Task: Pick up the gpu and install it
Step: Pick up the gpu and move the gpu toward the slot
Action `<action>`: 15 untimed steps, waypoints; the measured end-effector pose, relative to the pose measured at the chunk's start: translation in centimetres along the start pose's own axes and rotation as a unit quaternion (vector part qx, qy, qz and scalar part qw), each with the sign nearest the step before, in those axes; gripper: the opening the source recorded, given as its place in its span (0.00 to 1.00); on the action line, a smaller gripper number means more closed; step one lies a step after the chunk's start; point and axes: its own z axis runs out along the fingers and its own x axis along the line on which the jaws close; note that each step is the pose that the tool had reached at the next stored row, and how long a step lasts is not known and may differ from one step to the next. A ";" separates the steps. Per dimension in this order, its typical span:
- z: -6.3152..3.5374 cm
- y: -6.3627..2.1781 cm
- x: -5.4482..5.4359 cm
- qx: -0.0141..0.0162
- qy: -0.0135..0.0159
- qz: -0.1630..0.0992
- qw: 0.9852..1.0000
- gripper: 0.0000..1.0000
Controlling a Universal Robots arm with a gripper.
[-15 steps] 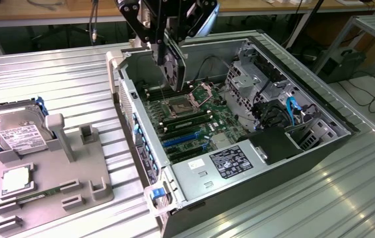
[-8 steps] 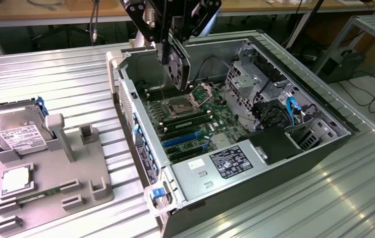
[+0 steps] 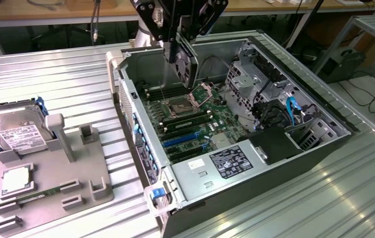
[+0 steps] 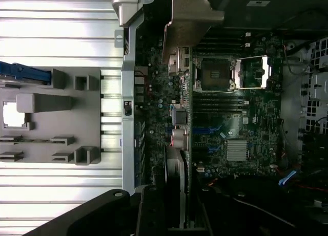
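Note:
The gpu [image 3: 185,63] hangs on edge above the open computer case [image 3: 333,119], over the motherboard [image 3: 200,121] near the empty CPU socket [image 3: 177,106]. It is a dark flat card with a round fan face. My gripper [image 3: 174,43] is shut on its upper edge. In the wrist view the gpu [image 4: 183,138] appears edge-on as a thin strip, its pale metal bracket [image 4: 190,21] at the far end, with my gripper [image 4: 171,210] around the near end. The blue expansion slots [image 3: 181,140] lie below and nearer the case's front, clear of the card.
A grey parts holder [image 3: 75,188] on the ribbed metal table at the exterior view's left carries a hard drive [image 3: 17,133], a CPU [image 3: 15,181] and a memory stick [image 3: 42,193]. Inside the case are the power supply [image 3: 230,161] and drive cages [image 3: 253,74].

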 end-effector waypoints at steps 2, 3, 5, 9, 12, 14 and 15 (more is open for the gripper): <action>0.01 0.12 -0.3 0.000 0.000 -0.001 1.000 0.28; 0.01 0.21 -0.5 0.000 0.000 -0.001 1.000 0.28; 0.02 0.34 -0.8 0.000 0.000 -0.002 1.000 0.28; 0.04 0.63 -1.4 0.000 0.000 -0.004 1.000 0.28; 0.06 0.75 -1.8 0.000 0.000 -0.005 1.000 0.28; 0.06 0.79 -2.0 0.000 0.000 -0.006 1.000 0.28; 0.06 0.81 -2.1 0.000 0.000 -0.006 1.000 0.28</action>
